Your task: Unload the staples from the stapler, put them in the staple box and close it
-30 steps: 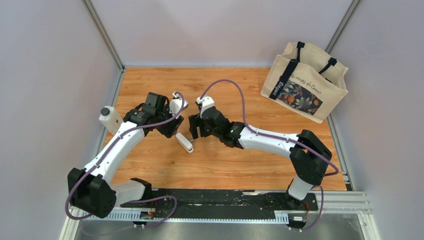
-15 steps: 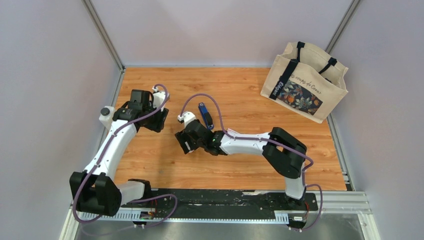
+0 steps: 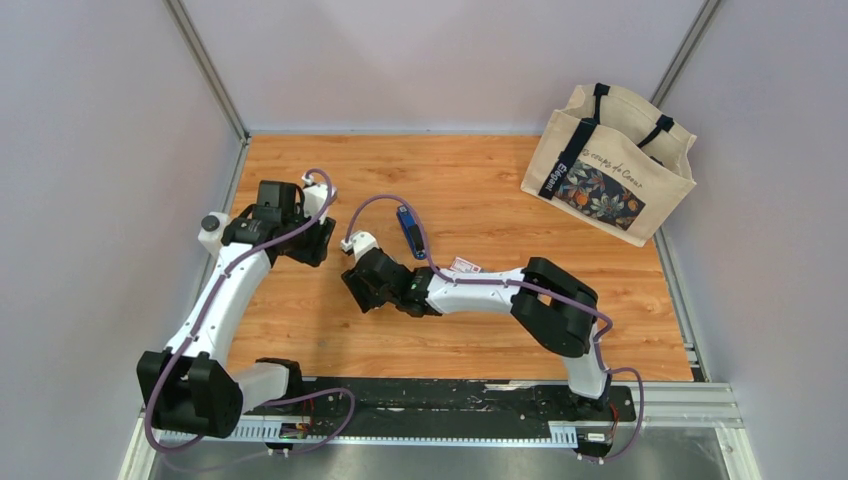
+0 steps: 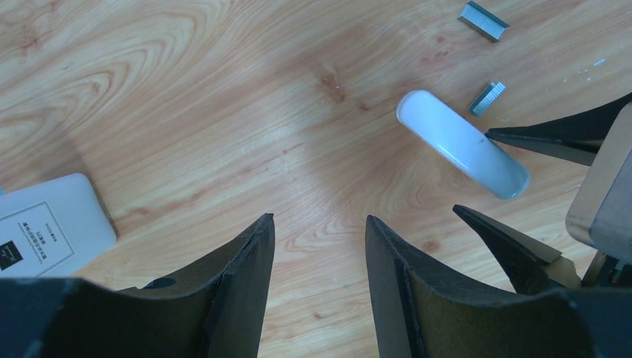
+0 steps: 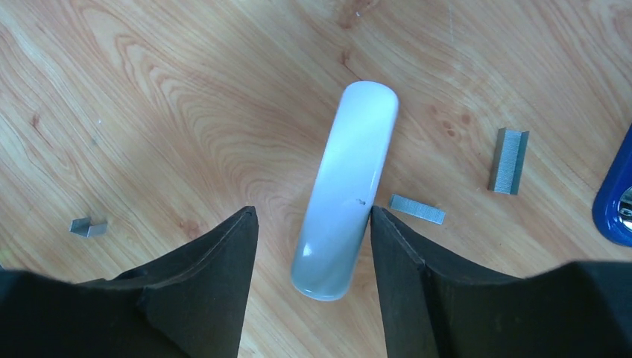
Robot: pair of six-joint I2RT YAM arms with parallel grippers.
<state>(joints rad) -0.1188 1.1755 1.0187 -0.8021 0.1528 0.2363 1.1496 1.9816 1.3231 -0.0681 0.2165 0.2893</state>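
The stapler lies flat on the surface, off to the right of your right jaws and clear of both arms; neither arm holds it. Loose staples are already out on the wood: a thick strip between the right jaws and the stapler, a thinner strip just beside those jaws' right tip, and a scrap beyond their left side. The unloading therefore looks largely done, though you cannot tell whether any remain inside. Your right jaws stand apart, straddling the white stick; their right side is about touching it and there is a gap on the other, so nothing is clamped yet. Your left jaws are apart and empty, with the stick ahead and to their right. If you mean to lift the stick, close squarely across its width and mind the thin strip, which could be pinched or flicked. A white labelled box sits just left of the left jaws, and a tote bag stands well away.
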